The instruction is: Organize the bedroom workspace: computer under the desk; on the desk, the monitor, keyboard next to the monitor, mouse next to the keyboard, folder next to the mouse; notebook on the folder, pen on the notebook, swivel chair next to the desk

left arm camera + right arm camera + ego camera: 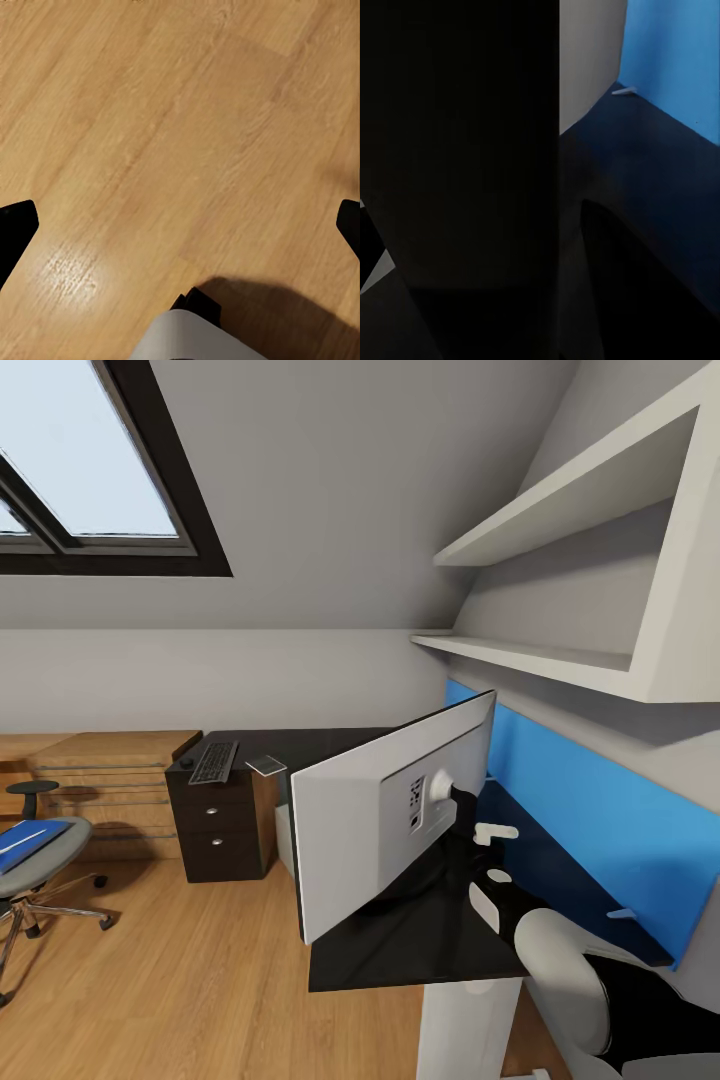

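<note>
Monitor step in hand: right end effector (455,800) apparently grips the wide white flat monitor's (390,810) stand above the black desk (400,950); next, lower squarely.

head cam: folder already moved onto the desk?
No, the blue folder lies on the seat of the swivel chair, which stands on the wooden floor apart from the desk.

One monitor (385,810), one keyboard (213,762), one swivel chair (35,857), one folder (28,842), two shelves (560,510).
</note>
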Robot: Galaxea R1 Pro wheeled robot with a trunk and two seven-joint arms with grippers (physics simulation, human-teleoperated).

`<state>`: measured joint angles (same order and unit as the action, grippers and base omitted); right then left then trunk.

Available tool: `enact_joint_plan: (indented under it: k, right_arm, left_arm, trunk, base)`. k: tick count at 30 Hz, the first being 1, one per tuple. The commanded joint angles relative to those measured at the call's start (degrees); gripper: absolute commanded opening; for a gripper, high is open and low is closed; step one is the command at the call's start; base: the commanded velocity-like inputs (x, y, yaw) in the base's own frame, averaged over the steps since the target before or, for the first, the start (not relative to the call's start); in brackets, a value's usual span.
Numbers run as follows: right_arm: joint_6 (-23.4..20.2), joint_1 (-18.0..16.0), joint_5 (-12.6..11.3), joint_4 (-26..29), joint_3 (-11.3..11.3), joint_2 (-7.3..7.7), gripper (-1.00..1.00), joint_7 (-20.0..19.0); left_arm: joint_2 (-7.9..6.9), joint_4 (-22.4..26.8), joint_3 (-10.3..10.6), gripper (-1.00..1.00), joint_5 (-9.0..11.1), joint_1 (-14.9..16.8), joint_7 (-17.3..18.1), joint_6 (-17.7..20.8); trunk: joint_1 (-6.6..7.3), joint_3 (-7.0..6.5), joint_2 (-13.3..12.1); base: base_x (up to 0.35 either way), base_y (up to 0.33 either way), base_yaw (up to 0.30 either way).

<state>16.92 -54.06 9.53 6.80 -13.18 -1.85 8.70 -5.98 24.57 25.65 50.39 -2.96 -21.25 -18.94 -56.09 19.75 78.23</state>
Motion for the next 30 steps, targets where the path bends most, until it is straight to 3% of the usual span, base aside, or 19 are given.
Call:
enact_joint_plan:
  k: [1,4,8,16,24,30]
  right_arm:
    - [0.18,-0.08,0.75,0.05,0.18,-0.01,-1.00,0.35]
    - [0.14,-0.08,0.75,0.06,0.18,0.00,-1.00,0.35]
    - [0.13,-0.08,0.75,0.07,0.17,0.03,-1.00,0.37]
    - [0.13,-0.08,0.75,0.14,0.15,0.09,-1.00,0.43]
    - [0.05,-0.08,0.75,0.14,0.10,0.09,-1.00,0.57]
    - [-0.03,-0.08,0.70,0.14,0.05,0.09,-1.00,0.61]
  left_arm:
    - [-0.05,0.20,0.44,1.00,0.41,-0.02,-0.40,-3.07]
    - [0.09,0.21,0.54,1.00,0.36,-0.01,-0.34,-6.18]
    - [0.23,0.21,0.61,1.00,0.27,0.00,-0.13,-7.52]
    - [0.27,0.21,0.59,1.00,0.34,0.01,-0.14,-7.86]
    - [0.22,0.21,0.55,1.00,0.33,0.01,-0.05,-7.87]
    - [0.14,0.21,0.57,1.00,0.39,-0.03,-0.12,-7.87]
  trunk:
    - [0.00,0.05,0.04]
    - [0.00,0.05,0.04]
    - [0.00,0.05,0.04]
    - [0.00,0.05,0.04]
    - [0.00,0.05,0.04]
    - [0.00,0.05,0.04]
  base:
    - [0.000,0.000,0.000]
    - [0.000,0.000,0.000]
    - [0.029,-0.023,0.000]
    - [0.145,-0.155,0.000]
    - [0.016,-0.017,0.000]
    - [0.000,-0.223,0.000]
